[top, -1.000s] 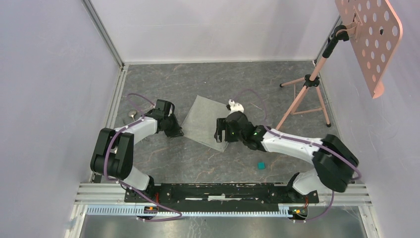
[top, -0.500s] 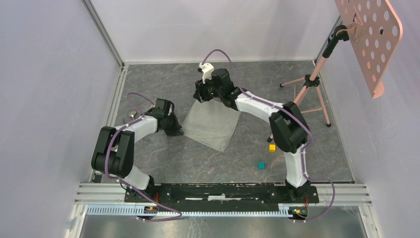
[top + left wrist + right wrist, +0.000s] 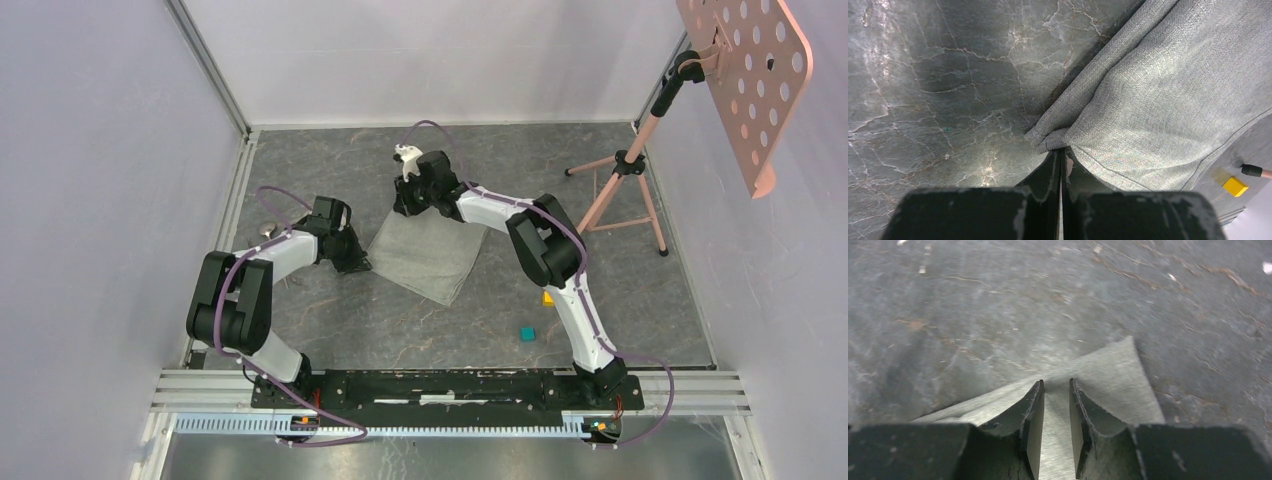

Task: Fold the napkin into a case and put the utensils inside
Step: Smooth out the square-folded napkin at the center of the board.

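The grey-green napkin [image 3: 428, 255] lies flat as a tilted square in the middle of the table. My left gripper [image 3: 355, 262] is shut on its left corner, and in the left wrist view that corner [image 3: 1048, 137] bunches at the closed fingertips [image 3: 1059, 150]. My right gripper [image 3: 408, 205] sits low over the napkin's far corner [image 3: 1118, 365]. Its jaws stand a narrow gap apart, open, with cloth lying between the fingers [image 3: 1056, 385]. A small silver round piece [image 3: 267, 229], spoon-like, peeks out behind the left arm; the rest of the utensils is hidden.
A yellow cube [image 3: 548, 297] and a teal cube [image 3: 527, 333] lie right of the napkin's near corner. A copper tripod stand [image 3: 615, 190] with a perforated board [image 3: 745, 70] stands at the far right. White walls close the table on three sides.
My right arm swung from the napkin's right edge to its far corner and came down there, its jaws narrowing. The left gripper kept its hold and place.
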### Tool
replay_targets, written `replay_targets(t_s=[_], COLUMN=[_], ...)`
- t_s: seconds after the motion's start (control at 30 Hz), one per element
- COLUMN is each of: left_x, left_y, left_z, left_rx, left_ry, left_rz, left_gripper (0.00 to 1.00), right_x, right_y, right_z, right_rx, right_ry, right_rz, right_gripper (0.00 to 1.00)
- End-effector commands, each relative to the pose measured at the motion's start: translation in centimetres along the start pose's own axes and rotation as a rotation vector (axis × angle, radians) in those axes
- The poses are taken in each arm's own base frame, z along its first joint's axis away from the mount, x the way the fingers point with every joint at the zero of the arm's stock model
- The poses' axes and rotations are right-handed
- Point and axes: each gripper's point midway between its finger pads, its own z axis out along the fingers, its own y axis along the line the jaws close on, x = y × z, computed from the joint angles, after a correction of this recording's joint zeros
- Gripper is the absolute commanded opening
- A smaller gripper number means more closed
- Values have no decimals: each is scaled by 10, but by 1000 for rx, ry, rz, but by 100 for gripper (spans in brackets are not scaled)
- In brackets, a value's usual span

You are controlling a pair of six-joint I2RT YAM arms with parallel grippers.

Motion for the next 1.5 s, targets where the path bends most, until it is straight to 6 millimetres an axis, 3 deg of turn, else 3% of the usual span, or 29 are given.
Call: replay_targets(t_s=[0.0,0.17,0.3,0.43,0.5,0.63,0.7,0.8,0.83,0.93,1.03,1.13,1.23,1.3,1.4,1.47], left_x=[8,9,7,3,-1,-10,-14,-16,-16,-19,-27,-32,-33,-32,-31,-32], left_y=[32,35,35,26,11,-28,-42,-61,-65,-74,-66,-43,-19,-13,-20,-28], left_z=[11,9,9,8,1,-27,-40,-52,-52,-43,-24,-1,18,22,13,2], left_rx=[-140,-144,-146,-107,-51,109,167,249,270,305,249,140,64,46,76,106], left_ry=[26,30,40,44,51,41,28,27,28,56,59,62,85,85,78,70], left_rz=[-41,-47,-51,-22,0,43,56,54,41,22,12,-1,-40,-48,-32,-19], left_gripper=[2,2,2,2,3,21,31,35,36,28,23,21,16,16,17,20], right_x=[-7,0,-17,-44,-61,-86,-83,-64,-49,-18,9,33,57,77,98,95], right_y=[-41,-68,-80,-72,-62,-39,-27,4,14,47,87,107,113,103,86,83], right_z=[6,9,15,9,-2,-38,-57,-84,-89,-110,-126,-132,-135,-133,-132,-136], right_rx=[71,100,85,38,8,-23,-35,-112,-138,-208,-330,-377,-395,-347,-248,-219], right_ry=[-44,-50,-88,-125,-138,-131,-112,-74,-52,-24,-8,8,19,45,109,112], right_rz=[92,151,142,108,86,58,67,106,118,152,185,207,242,248,210,189], right_gripper=[30,31,36,43,49,56,60,61,61,60,58,56,55,54,52,52])
